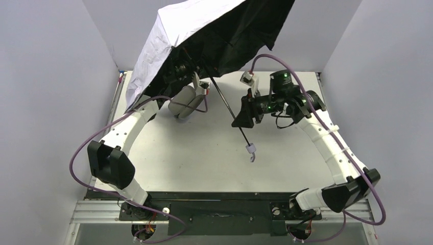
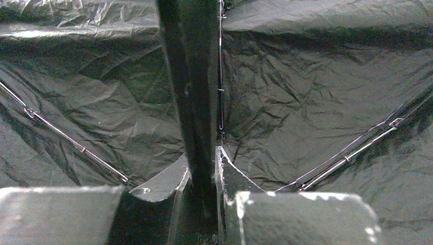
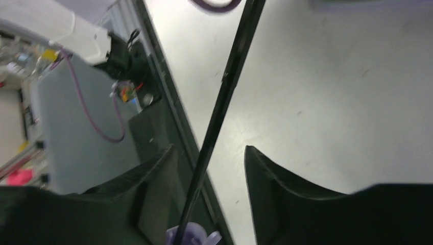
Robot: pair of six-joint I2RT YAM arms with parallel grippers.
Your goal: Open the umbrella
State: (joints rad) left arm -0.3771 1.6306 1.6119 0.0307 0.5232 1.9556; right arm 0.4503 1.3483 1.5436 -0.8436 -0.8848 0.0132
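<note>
Gripping umbrella [image 1: 168, 46] shaft [image 3: 219, 102]: left fingers [image 2: 301, 219] | right fingers [image 3: 286, 204] apart, shaft between them

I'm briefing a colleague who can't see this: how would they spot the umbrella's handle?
Find the open umbrella, its pale canopy tilted over the table's far side. Follow the thin black shaft toward the near edge, through the right gripper. The handle is the small lavender knob at the shaft's free end, smaller than the case under the canopy.
</note>
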